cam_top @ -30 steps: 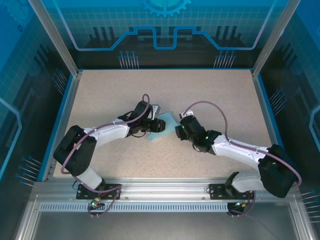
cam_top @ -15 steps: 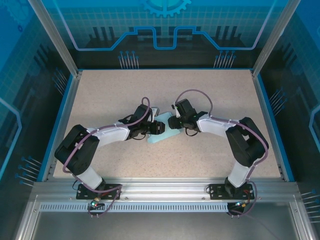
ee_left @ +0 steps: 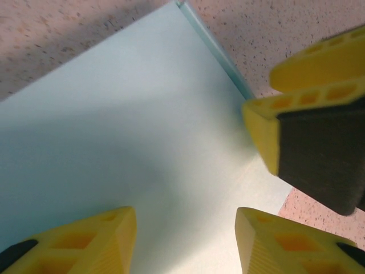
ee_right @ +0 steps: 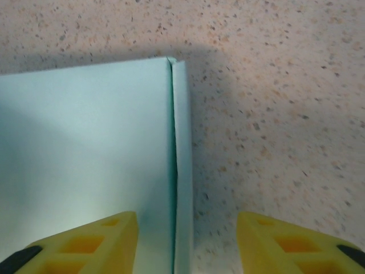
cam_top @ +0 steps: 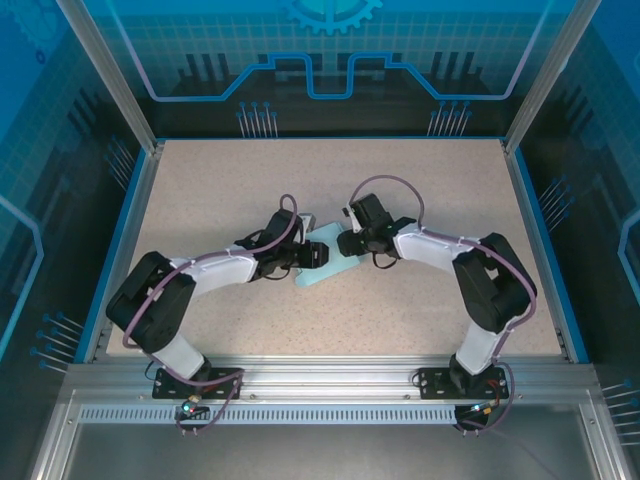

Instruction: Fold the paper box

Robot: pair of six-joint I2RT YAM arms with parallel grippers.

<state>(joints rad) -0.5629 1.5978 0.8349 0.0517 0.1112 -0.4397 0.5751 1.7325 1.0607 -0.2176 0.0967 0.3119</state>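
**Both grippers spread wide over the flat aqua box at mid-table**

The pale aqua-blue paper box of thin card [cam_top: 330,262] lies flat on the speckled beige tabletop [cam_top: 430,190], near the middle of the work area, and the two arms meet over it from either side. In the overhead view it shows as a small tilted rectangle, partly covered by both gripper heads.

The left gripper [cam_top: 318,254] reaches in from the left and sits over the box's left part. In its own wrist camera the left gripper [ee_left: 185,222] has its yellow fingers set wide apart with nothing between them, above the smooth top panel of the box [ee_left: 131,125]. One box edge runs diagonally across that view, with bare table [ee_left: 274,28] beyond it. A yellow finger with a dark pad [ee_left: 313,148], belonging to the other arm, hangs by that edge.

The right gripper [cam_top: 344,243] comes in from the right, over the box's far right corner. Seen from its wrist, the right gripper [ee_right: 187,225] is also spread wide and holds nothing. Its left finger is above the box panel [ee_right: 85,148] and its right finger above the table [ee_right: 274,85]. Between them lies a narrow folded strip of card [ee_right: 182,171] along the box's edge, set off from the top panel by a thin dark seam.
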